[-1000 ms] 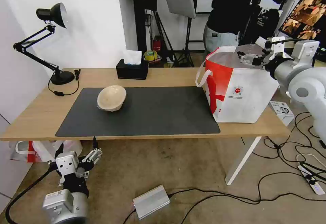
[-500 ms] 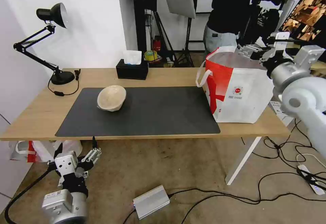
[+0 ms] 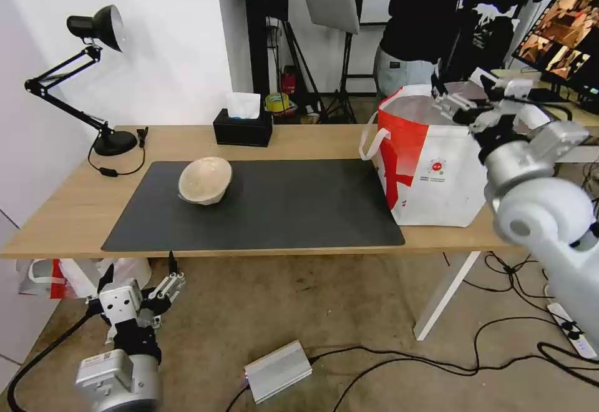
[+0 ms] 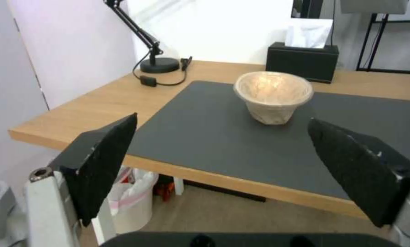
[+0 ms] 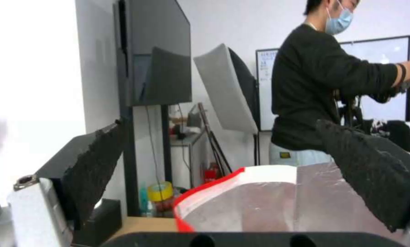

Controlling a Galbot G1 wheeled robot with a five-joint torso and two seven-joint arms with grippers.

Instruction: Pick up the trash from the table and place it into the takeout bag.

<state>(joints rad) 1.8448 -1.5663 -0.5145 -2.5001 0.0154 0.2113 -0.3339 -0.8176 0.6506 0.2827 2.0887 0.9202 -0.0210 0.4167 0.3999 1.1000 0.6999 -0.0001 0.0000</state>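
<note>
Trash: beige pulp bowl (image 3: 204, 180) sits tilted on the dark grey mat (image 3: 281, 209), well apart from the takeout bag (image 3: 437, 168), the one piece left on the bench (image 3: 68, 212)
Bag: stands upright at the bench's right end, mouth open and foil lining showing, ready to take things from above
Right hand (image 3: 465, 103): raised above the bag's mouth, fingers spread and carrying nothing, likely because its load is already dropped
Left hand (image 3: 163, 290): low before the bench's front edge, fingers spread, facing the bowl, apparently parked

Bowl (image 3: 204, 180) left, takeout bag (image 3: 437, 168) right
</note>
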